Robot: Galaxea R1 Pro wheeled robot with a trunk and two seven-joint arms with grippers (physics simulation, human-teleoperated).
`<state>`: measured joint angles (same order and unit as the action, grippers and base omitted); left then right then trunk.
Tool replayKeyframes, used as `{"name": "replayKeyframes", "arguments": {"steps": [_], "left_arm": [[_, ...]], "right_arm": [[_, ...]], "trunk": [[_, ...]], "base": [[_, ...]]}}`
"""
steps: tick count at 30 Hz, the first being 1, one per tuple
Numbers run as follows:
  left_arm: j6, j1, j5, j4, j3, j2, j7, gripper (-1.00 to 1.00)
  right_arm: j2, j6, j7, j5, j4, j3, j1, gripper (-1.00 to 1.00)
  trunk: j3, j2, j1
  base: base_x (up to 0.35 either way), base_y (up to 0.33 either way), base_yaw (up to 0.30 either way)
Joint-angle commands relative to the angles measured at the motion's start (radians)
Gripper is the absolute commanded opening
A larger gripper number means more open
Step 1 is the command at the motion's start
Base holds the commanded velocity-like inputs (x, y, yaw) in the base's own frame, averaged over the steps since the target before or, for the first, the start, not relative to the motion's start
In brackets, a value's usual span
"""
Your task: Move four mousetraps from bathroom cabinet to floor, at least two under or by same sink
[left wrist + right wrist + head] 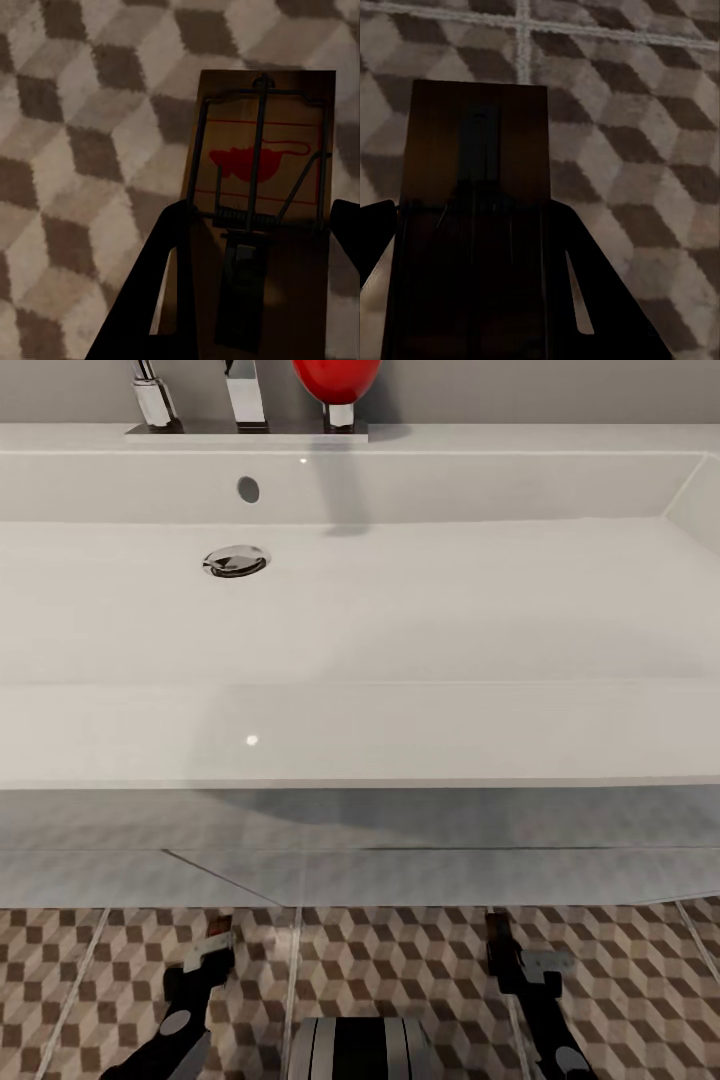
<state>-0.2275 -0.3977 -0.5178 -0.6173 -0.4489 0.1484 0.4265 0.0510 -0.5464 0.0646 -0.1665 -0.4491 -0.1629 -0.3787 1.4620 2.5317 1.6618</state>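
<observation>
While before one sink (400,730): two mousetraps counted.
Left gripper (255,247) pinches one mousetrap (259,161); right gripper (472,247) pinches another (476,142), above bathroom floor (400,970).

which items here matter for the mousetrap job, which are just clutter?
Job: left tool shut on a mousetrap; right tool shut on a second mousetrap; sink; bathroom floor.
Clutter: chrome tap; red object on the sink's back ledge.
</observation>
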Motion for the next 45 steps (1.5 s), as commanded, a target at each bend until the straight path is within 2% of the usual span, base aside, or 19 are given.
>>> {"name": "replayKeyframes", "arguments": {"steps": [1, 7, 13, 19, 25, 31, 35, 37, 42, 45], "left_arm": [[-0.002, -0.006, -0.010, -0.001, -0.008, 0.001, 0.006, -1.00], [0.011, -0.054, -0.011, -0.004, -0.009, -0.004, 0.008, -1.00], [0.013, -0.070, -0.007, -0.005, -0.012, -0.009, 0.007, -1.00], [0.012, -0.081, 0.062, -0.010, -0.011, -0.013, 0.005, -1.00], [0.011, -0.082, 0.083, -0.010, -0.011, -0.027, 0.005, -1.00], [0.011, -0.082, 0.086, -0.010, -0.011, -0.029, 0.005, -1.00], [0.011, -0.083, 0.087, -0.010, -0.011, -0.030, 0.006, -1.00], [0.011, -0.083, 0.087, -0.010, -0.011, -0.030, 0.006, -1.00], [0.010, -0.083, 0.087, -0.010, -0.011, -0.029, 0.007, -1.00], [0.010, -0.082, 0.087, -0.010, -0.011, -0.030, 0.008, -1.00]], "right_arm": [[0.000, -0.003, 0.005, -0.010, 0.001, -0.003, -0.002, -1.00], [-0.001, 0.000, 0.001, -0.010, 0.001, -0.003, -0.022, -1.00], [-0.003, 0.000, -0.001, -0.010, 0.000, -0.003, -0.032, -1.00], [-0.003, 0.000, -0.001, -0.010, 0.000, -0.003, -0.048, -1.00], [-0.003, 0.003, 0.000, -0.009, 0.000, -0.003, -0.069, -1.00], [-0.003, 0.103, 0.004, -0.009, 0.000, -0.003, -0.084, -1.00], [-0.005, 0.121, -0.003, -0.005, 0.004, -0.002, -0.087, -1.00], [-0.006, 0.123, -0.004, -0.003, 0.007, 0.008, -0.087, -1.00], [-0.011, 0.124, -0.006, 0.003, 0.014, 0.087, -0.088, -1.00], [-0.014, 0.123, -0.005, 0.005, 0.017, 0.103, -0.088, -1.00]], "trunk": [[0.001, 0.000, 0.000], [0.001, 0.000, 0.000], [0.001, 0.000, 0.000], [0.001, 0.000, 0.000], [0.001, 0.000, 0.000], [0.001, 0.000, 0.000], [0.001, 0.000, 0.000], [0.001, 0.000, 0.000], [0.001, 0.000, 0.000], [0.001, 0.000, 0.000]], "base": [[0.000, 0.000, 0.000], [0.000, 0.000, 0.000], [0.000, 0.000, 0.000], [0.000, 0.000, 0.000], [0.000, 0.000, 0.000], [0.000, 0.000, 0.000], [0.000, 0.000, 0.000], [0.000, 0.000, 0.000], [0.000, 0.000, 0.000], [0.000, 0.000, 0.000]]}}
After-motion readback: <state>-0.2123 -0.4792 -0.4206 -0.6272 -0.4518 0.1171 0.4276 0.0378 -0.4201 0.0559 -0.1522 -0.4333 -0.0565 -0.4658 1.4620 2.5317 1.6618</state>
